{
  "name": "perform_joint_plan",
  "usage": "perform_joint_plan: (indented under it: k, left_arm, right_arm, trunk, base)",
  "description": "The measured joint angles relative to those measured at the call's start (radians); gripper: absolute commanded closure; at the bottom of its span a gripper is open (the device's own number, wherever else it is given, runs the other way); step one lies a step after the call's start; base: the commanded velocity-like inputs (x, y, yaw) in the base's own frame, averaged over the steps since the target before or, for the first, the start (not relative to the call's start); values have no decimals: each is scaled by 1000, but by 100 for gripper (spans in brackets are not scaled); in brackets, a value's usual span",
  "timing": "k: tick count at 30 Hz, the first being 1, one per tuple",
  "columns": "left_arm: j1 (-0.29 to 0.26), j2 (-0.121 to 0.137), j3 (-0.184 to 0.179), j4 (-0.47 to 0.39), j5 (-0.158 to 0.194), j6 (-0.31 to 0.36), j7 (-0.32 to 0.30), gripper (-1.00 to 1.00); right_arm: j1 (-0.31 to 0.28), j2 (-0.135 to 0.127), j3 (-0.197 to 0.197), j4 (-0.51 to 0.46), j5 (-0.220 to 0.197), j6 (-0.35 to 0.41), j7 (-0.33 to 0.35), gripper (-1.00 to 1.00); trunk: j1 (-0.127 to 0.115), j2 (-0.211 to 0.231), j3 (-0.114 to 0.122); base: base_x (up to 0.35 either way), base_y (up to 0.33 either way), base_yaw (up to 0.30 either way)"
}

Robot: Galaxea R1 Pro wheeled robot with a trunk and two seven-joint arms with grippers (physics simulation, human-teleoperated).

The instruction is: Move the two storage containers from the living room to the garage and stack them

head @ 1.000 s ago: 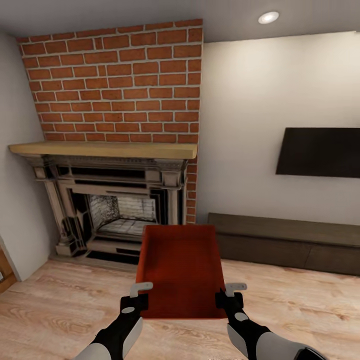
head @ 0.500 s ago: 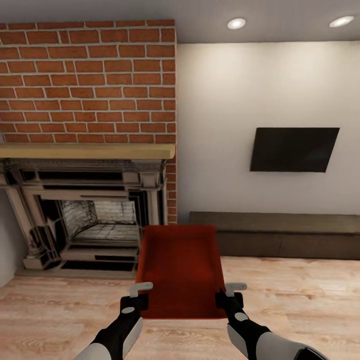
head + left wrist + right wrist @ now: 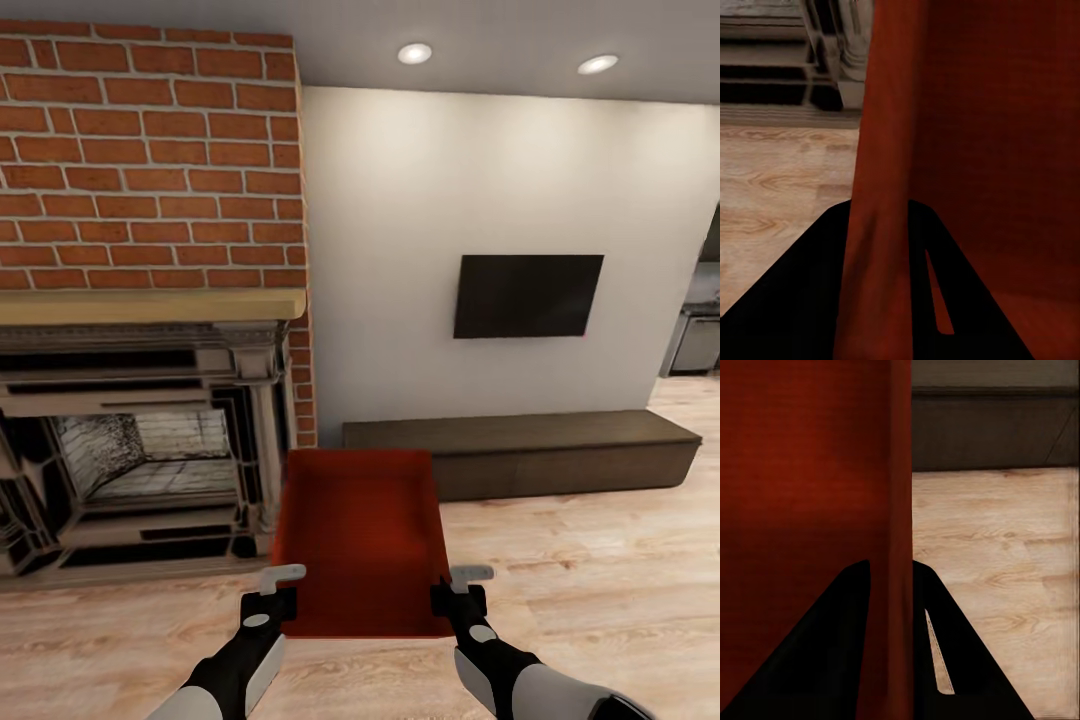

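Note:
One orange-red storage container (image 3: 358, 540) is held level in front of me above the light wood-plank floor (image 3: 600, 580) of the living room. My left gripper (image 3: 281, 596) is shut on its left wall near the front corner. My right gripper (image 3: 453, 594) is shut on its right wall. In the left wrist view the thin red wall (image 3: 881, 180) runs between the two black fingers (image 3: 802, 292). The right wrist view shows the same grip, with the wall (image 3: 900, 495) clamped between that gripper's fingers (image 3: 967, 667). The box is lidless and looks empty inside.
A red-brick fireplace (image 3: 140, 420) with a wooden mantel stands at the left. A black TV (image 3: 528, 295) hangs on the pale wall above a long dark low bench (image 3: 520, 455). At the far right an opening (image 3: 698, 340) leads to another room.
The whole view has swung to the right: the fireplace, the TV and the bench slid left, and the right-hand opening came into sight. Both grippers keep the same hold on the container.

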Motion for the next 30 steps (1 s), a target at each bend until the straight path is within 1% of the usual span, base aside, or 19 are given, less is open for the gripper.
perform_joint_plan:
  k: [30]
  left_arm:
    - [0, 0, -1, 1, 2, -2, 0, 100]
  right_arm:
    - [0, 0, -1, -1, 3, 0, -1, 100]
  trunk:
    - [0, 0, 0]
  base:
    - [0, 0, -281]
